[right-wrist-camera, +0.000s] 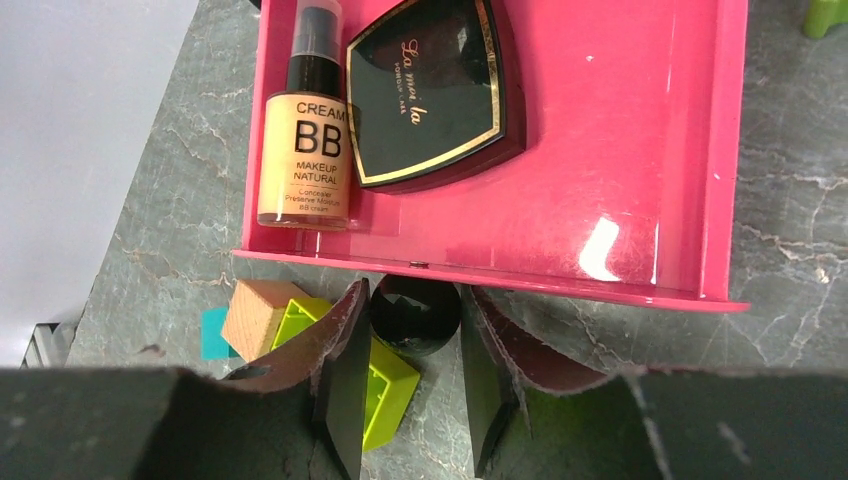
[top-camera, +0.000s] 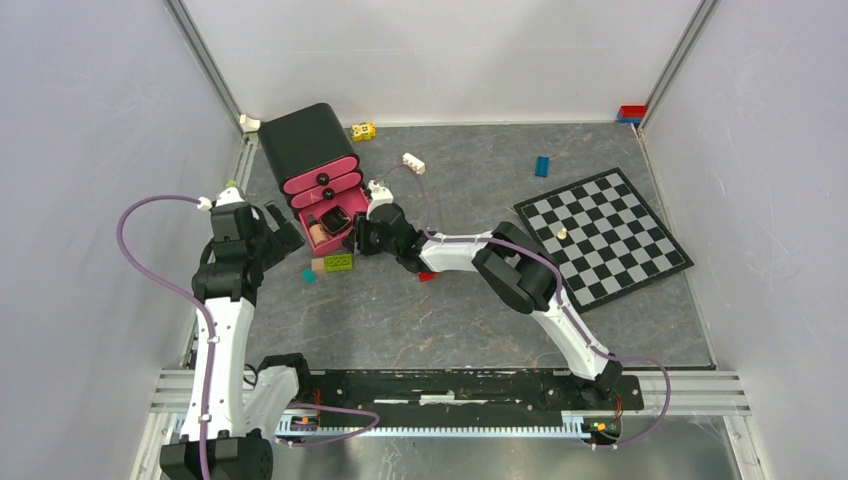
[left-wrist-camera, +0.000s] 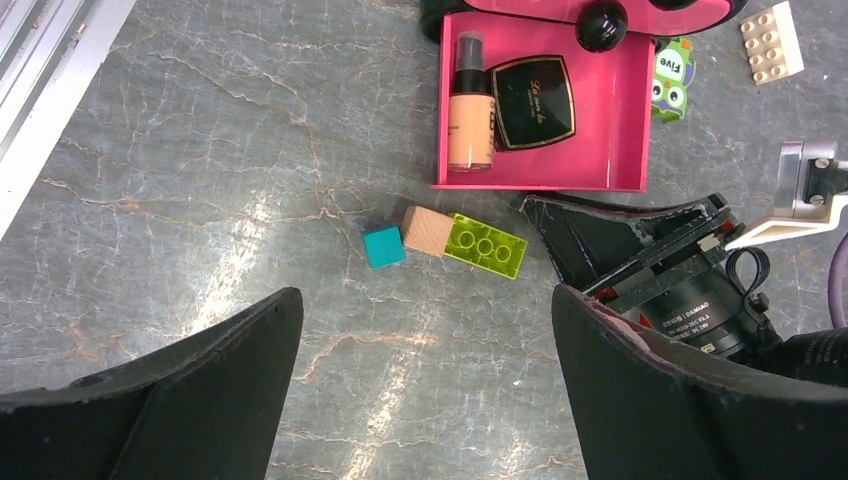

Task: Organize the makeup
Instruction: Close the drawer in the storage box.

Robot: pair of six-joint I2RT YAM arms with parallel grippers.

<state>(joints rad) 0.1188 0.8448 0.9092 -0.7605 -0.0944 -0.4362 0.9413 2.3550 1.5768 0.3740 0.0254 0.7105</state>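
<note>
A beige BB cream bottle [right-wrist-camera: 303, 150] with a black cap lies in the open pink drawer [right-wrist-camera: 620, 150], and a square black compact [right-wrist-camera: 430, 90] lies beside it. The left wrist view shows the same bottle [left-wrist-camera: 470, 115] and compact [left-wrist-camera: 533, 102]. The drawer is the bottom one of a black organizer [top-camera: 305, 140]. My right gripper [right-wrist-camera: 415, 300] is at the drawer's front, its jaws pressed against both sides of the black knob [right-wrist-camera: 415, 318]. My left gripper [left-wrist-camera: 425, 300] hangs open over bare table, left of the drawer, holding nothing.
A lime brick [left-wrist-camera: 487, 245], a wooden cube [left-wrist-camera: 427, 230] and a teal cube [left-wrist-camera: 383, 246] lie just in front of the drawer. A chessboard [top-camera: 603, 235] lies at the right. A white brick [top-camera: 414, 163], a blue brick [top-camera: 541, 166] and a yellow toy [top-camera: 363, 131] lie farther back.
</note>
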